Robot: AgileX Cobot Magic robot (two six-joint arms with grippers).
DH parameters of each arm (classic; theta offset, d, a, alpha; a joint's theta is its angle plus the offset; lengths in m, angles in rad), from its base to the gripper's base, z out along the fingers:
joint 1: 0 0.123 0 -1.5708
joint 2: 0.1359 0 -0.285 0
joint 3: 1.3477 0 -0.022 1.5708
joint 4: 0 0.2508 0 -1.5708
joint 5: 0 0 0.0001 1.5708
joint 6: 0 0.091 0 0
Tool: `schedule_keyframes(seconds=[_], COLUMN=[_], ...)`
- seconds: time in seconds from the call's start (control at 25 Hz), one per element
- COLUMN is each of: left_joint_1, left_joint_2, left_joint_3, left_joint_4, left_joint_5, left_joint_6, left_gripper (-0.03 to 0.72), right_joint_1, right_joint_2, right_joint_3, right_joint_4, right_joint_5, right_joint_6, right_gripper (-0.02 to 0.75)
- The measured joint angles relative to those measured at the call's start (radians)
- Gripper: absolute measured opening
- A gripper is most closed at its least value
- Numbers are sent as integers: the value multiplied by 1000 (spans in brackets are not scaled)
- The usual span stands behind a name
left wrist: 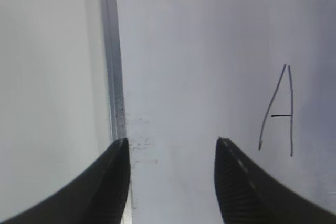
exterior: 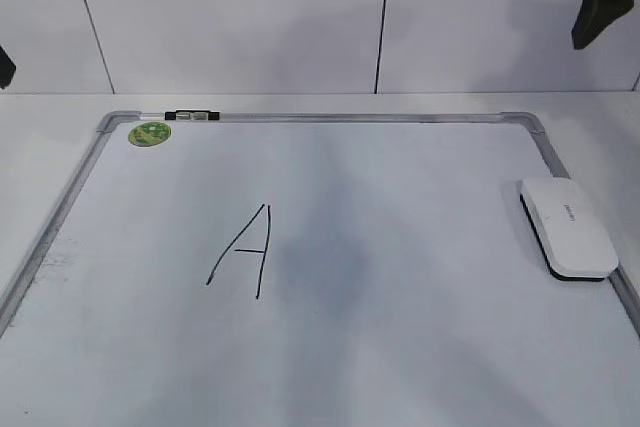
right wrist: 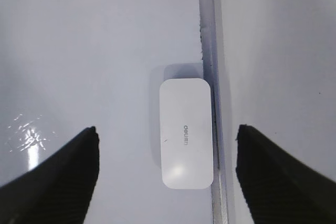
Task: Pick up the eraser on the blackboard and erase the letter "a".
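The white eraser (exterior: 568, 227) lies flat on the blackboard (exterior: 400, 367), against its right frame; it also shows in the right wrist view (right wrist: 186, 132) with its grey lettering up. My right gripper (right wrist: 166, 128) is open and empty, hanging well above the eraser, at the top right of the exterior view (exterior: 598, 7). My left gripper (left wrist: 171, 140) is open and empty over the board's left frame. No small letter "a" shows in any view. A capital "A" (exterior: 245, 252) is on the board, with a soft shadow to its right.
A round green magnet (exterior: 150, 132) sits in the board's far left corner. A small black and silver piece (exterior: 192, 115) lies on the far frame. The board's silver frame (right wrist: 212, 51) runs right beside the eraser. A white wall stands behind the table.
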Motion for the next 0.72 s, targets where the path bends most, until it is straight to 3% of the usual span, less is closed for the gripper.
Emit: schedule_keyframes(seconds=[0.28,0.72], left_joint_1=[0,0], left_joint_2=[-137,-377], left_joint_3=[0,0], left_joint_4=[-90,-131], left_joint_5=[51,72], left_joint_6=[0,19], left_gripper=[392,349], right_joint_1=[0,4], right_joint_2=[-170,-525], right_joint_3=[0,28], right_joint_4=[17,87], right_joint_5=[17,29], right_joint_6=[0,1], right_gripper=[560,548])
